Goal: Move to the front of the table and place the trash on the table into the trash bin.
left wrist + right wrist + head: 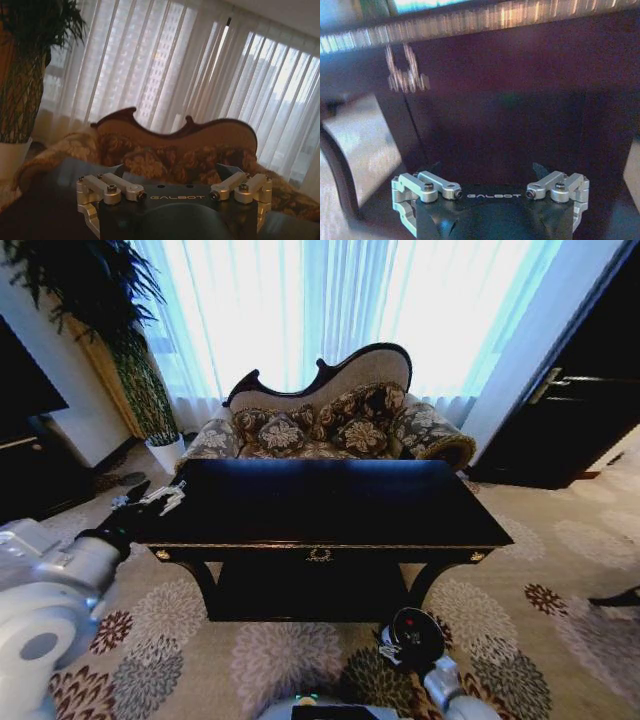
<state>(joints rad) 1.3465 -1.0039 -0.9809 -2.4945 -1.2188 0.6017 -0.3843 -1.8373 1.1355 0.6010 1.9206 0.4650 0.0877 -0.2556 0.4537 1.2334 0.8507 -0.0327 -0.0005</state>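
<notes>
I see the left gripper [150, 496] at the table's [330, 505] left end, fingers spread. The right gripper [392, 648] hangs low before the table; I cannot tell its state.

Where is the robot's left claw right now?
In the head view, the left gripper hovers at the table's left end, in front of the sofa.

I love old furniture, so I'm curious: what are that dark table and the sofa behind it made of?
The table looks like dark polished wood: its top is glossy enough to mirror the window light, and the front rail carries gold-coloured trim, possibly brass or paint. The sofa seems to have a carved dark wood frame with woven floral fabric upholstery.
</notes>
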